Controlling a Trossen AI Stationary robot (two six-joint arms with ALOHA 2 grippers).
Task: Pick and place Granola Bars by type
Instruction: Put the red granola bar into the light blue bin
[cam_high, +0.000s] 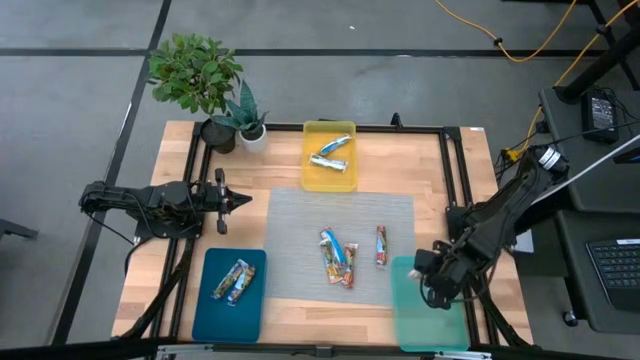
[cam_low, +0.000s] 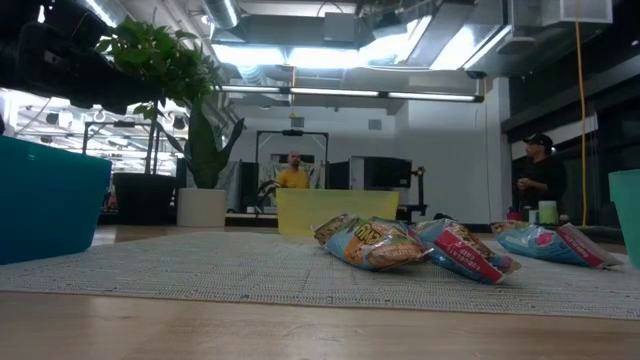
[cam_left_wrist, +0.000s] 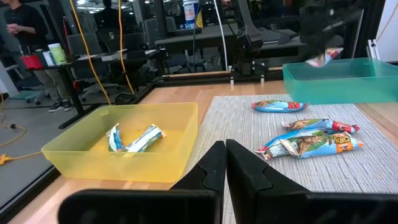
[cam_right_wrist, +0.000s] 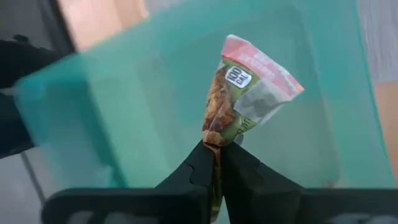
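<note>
from overhead i could not read any wrapper print. the left gripper (cam_high: 243, 200) waited at the table's left side, arm folded, fingers pressed together on nothing. loose granola bars (cam_high: 339, 259) lay on the grey mat (cam_high: 300, 240). the right gripper (cam_right_wrist: 214, 163) hung above the teal tray (cam_high: 402, 320), pinching a red-and-white bar (cam_right_wrist: 245, 93) by its end; its lower end was hidden between the fingers.

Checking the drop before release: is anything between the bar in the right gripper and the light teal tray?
Nothing visible. The right gripper holds the red-and-white bar directly over the teal tray, whose visible floor beneath shows nothing else.
</note>
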